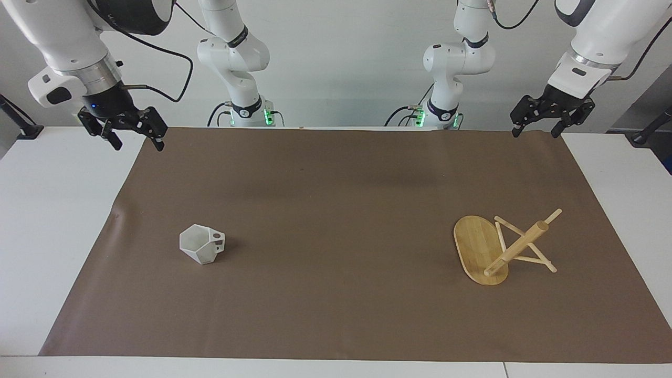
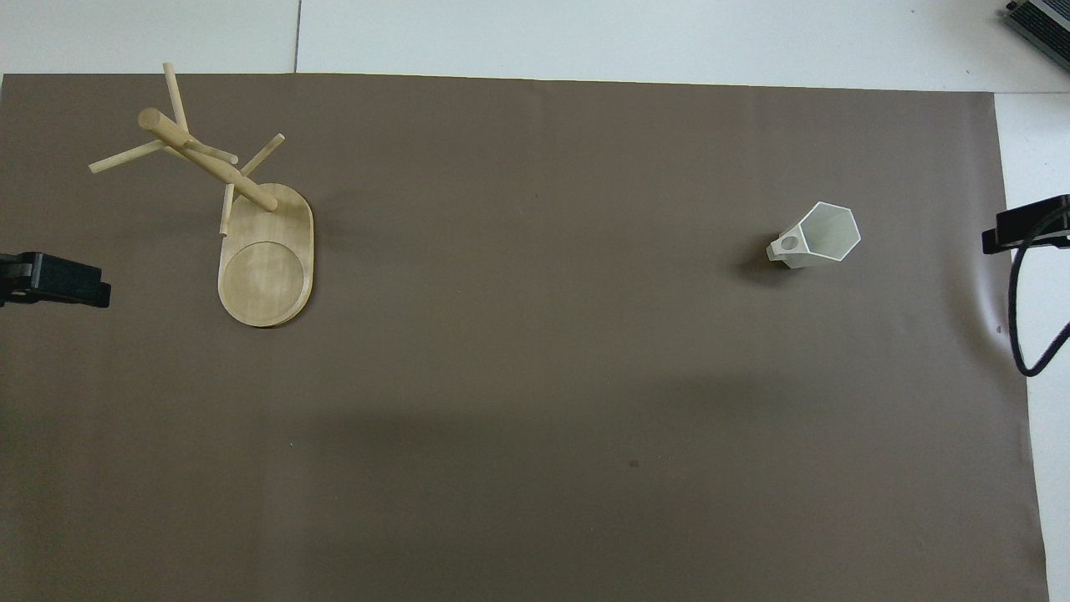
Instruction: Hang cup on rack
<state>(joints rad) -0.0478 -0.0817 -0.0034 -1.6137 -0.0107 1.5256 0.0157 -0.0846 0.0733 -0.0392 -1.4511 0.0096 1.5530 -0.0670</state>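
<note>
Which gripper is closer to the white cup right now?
Right. The right gripper, open, hangs over the mat's side at the cup's end; the left gripper, open, hangs over the side at the rack's end.

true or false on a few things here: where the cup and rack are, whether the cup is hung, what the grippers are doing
1. The cup stands on the brown mat, toward the right arm's end of the table. True.
2. The cup hangs on a peg of the rack. False: it is well apart from the rack, whose pegs are all bare.
3. The rack stands toward the left arm's end of the table. True.
4. The right gripper is shut on the cup's handle. False: it is open and empty, raised over the mat's edge.
5. The left gripper holds nothing and is open. True.
</note>
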